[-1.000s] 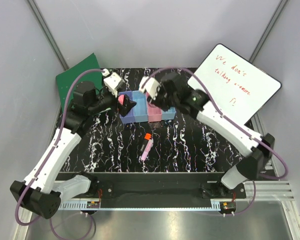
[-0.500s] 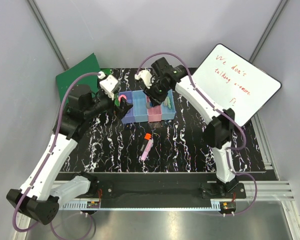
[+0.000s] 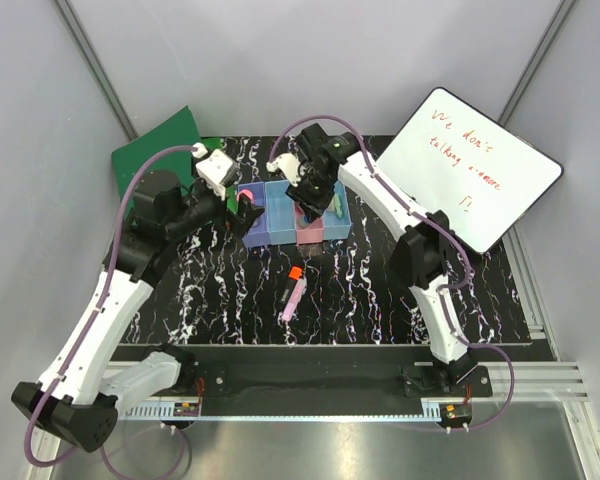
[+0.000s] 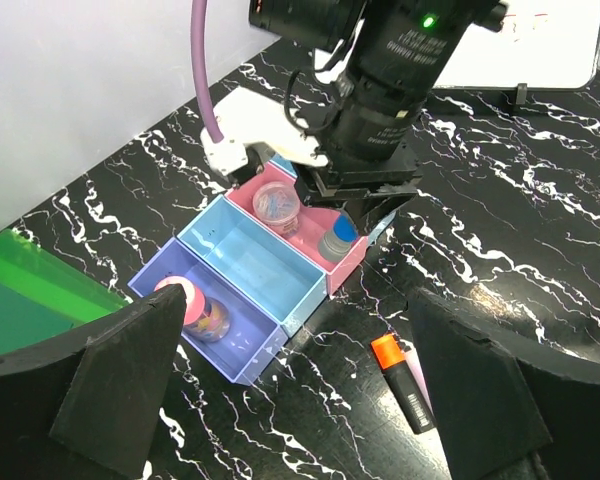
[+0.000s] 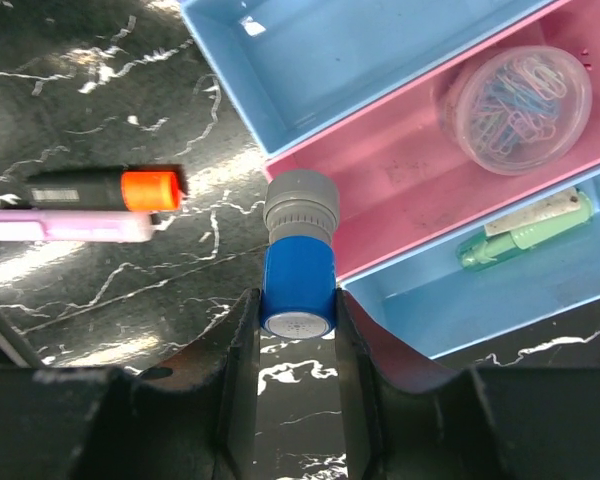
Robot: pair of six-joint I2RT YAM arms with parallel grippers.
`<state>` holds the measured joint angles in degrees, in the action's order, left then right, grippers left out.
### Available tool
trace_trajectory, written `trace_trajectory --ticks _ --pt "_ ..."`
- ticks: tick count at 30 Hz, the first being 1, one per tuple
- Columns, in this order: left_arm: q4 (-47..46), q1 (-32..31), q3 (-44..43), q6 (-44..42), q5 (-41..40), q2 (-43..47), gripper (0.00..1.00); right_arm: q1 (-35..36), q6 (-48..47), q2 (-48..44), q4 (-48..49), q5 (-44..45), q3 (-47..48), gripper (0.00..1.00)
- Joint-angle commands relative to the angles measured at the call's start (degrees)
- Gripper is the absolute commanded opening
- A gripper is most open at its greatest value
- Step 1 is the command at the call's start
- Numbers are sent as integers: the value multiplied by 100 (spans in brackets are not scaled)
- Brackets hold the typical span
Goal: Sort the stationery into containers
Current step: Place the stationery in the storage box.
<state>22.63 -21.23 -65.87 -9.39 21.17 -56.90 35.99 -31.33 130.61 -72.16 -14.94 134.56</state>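
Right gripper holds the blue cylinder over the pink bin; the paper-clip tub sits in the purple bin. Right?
No. Right wrist view: the paper-clip tub sits in the pink bin; the right gripper does hold the blue cylinder over it.

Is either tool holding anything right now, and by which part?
The right tool grips a blue cylinder with a grey cap by its blue end, cap pointing toward the pink bin. The left tool is open and empty.

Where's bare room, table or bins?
Light blue bin between purple bin and pink bin: bare. Tabletop right of the markers: open. Crowded: pink bin, paperclip tub, right tool holding grey-capped blue stick.
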Motion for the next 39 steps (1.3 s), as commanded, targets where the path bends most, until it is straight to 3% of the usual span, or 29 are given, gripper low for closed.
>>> trace_trajectory --ticks 1,17,22,30,39 --pt "-259 32 47 77 -69 180 99 -92 -180 245 -70 316 474 0" --pt "-303 76 179 60 1 232 99 -171 -663 975 -44 703 870 0" --pt "-338 84 302 86 -8 285 99 -171 -787 1317 -158 738 1326 7" --pt "-409 111 399 130 10 294 99 -110 -795 1433 -105 659 1485 28" --pt "-488 146 399 209 63 276 99 -31 -839 1371 44 729 1468 37"
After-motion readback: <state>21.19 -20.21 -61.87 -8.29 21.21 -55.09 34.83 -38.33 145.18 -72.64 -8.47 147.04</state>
